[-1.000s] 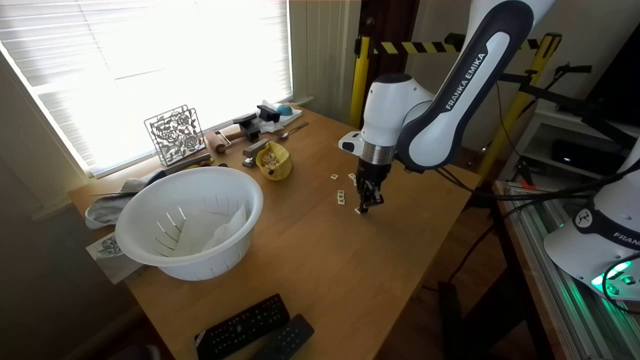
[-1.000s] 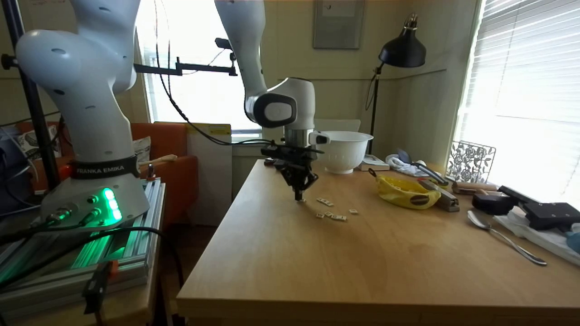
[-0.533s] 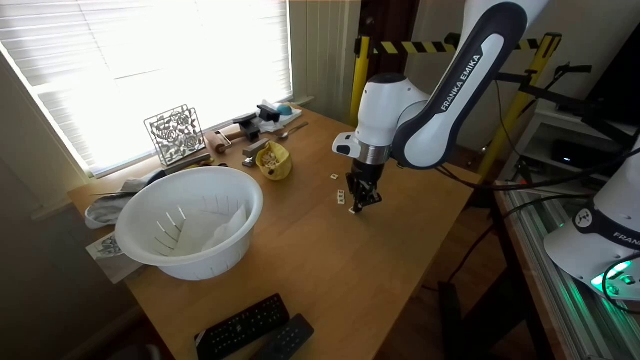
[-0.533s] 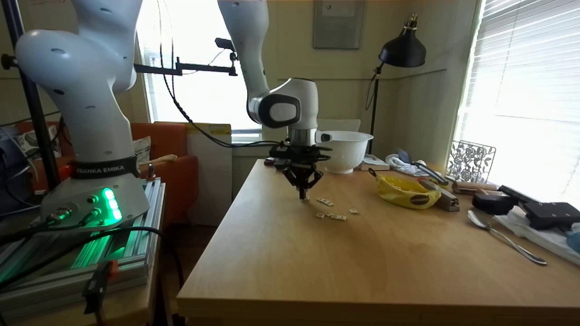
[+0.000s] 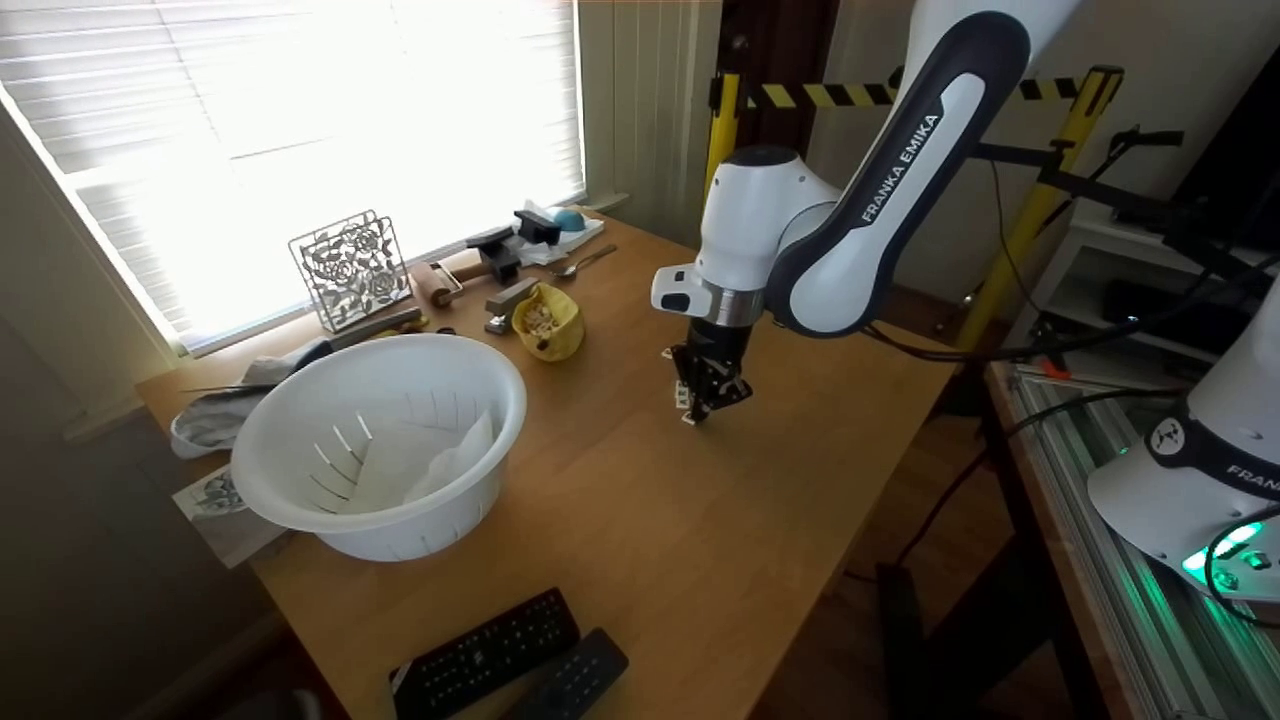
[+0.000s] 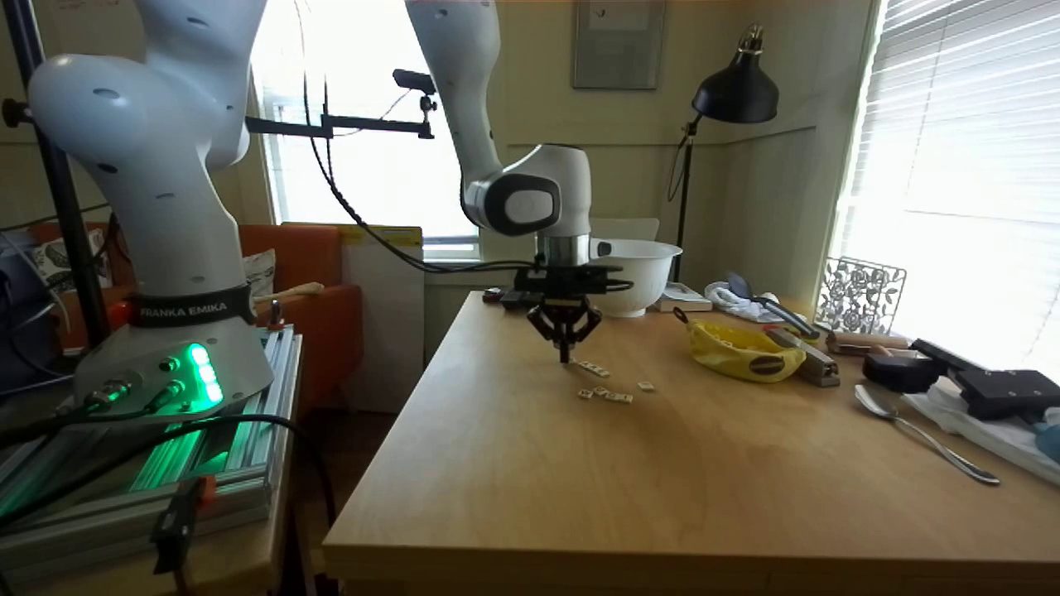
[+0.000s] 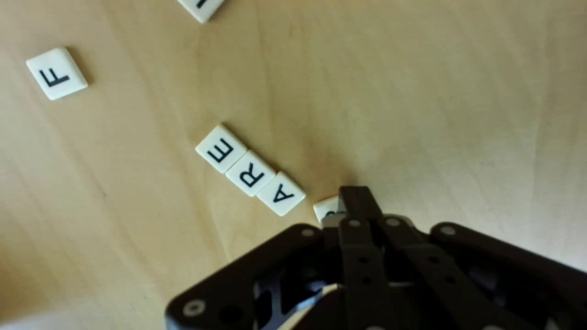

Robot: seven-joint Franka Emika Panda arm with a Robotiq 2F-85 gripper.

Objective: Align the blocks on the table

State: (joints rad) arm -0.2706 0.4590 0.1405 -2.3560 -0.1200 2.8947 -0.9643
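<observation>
The blocks are small cream letter tiles on the wooden table [image 5: 600,560]. In the wrist view three tiles, E [image 7: 221,149], R [image 7: 250,173] and A [image 7: 281,194], lie touching in a slanted row. My gripper [image 7: 360,197] has its fingertips together, low at the table. A tile [image 7: 326,207] sits against the fingertips' left side, partly hidden by them, with a small gap to the A tile. An F tile [image 7: 57,73] lies apart at upper left. Another tile [image 7: 202,7] is cut off at the top edge. The gripper also shows in an exterior view [image 6: 565,358], by the row [image 6: 593,369].
Several more tiles [image 6: 617,397] lie nearer in an exterior view. A yellow pouch [image 5: 549,322], a large white bowl [image 5: 378,440], two dark remotes [image 5: 485,655] and a spoon [image 6: 923,434] rest on the table. A stapler [image 6: 803,358] lies beside the pouch.
The shut gripper has slid along the table toward the three-tile row, leftward in an exterior view. The tile beside its fingertips has moved with it, closer to the row.
</observation>
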